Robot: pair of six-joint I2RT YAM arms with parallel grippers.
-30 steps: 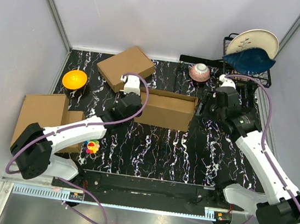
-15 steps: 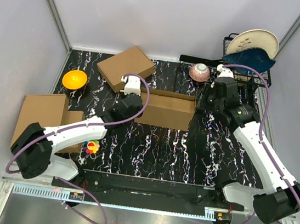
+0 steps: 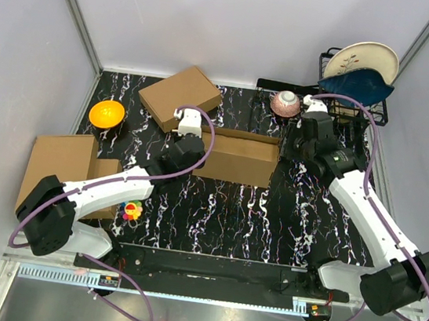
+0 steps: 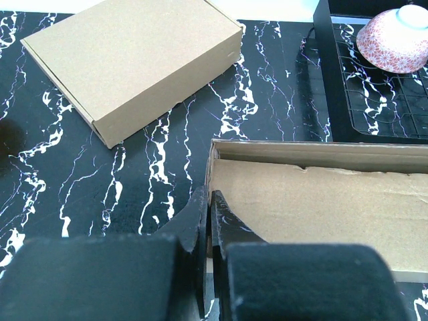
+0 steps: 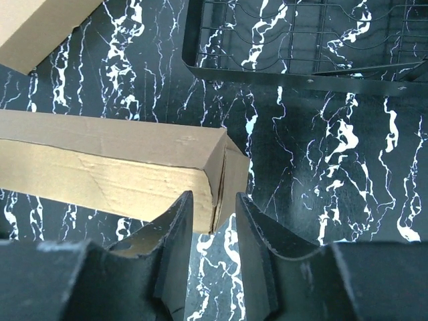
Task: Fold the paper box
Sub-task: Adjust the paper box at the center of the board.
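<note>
The paper box [image 3: 238, 160] lies in the middle of the black marbled table as a long, open brown tray. My left gripper [image 3: 188, 136] is at its left end. In the left wrist view the gripper [image 4: 208, 200] is shut on the thin left end wall of the box [image 4: 321, 200]. My right gripper [image 3: 290, 148] is at the right end. In the right wrist view the gripper [image 5: 214, 200] straddles the doubled end wall of the box [image 5: 100, 160], one finger inside and one outside, still open around it.
A smaller closed cardboard box [image 3: 179, 96] lies behind the left gripper. An orange bowl [image 3: 107, 113] and a flat cardboard slab [image 3: 60, 160] are at the left. A black dish rack [image 3: 357, 100] with plates and a patterned bowl [image 3: 287, 103] stand at the back right. A small colourful toy [image 3: 132, 211] lies near the left arm.
My right arm has moved left onto the box's right end, and its jaws have narrowed around the end wall. The left arm has not moved.
</note>
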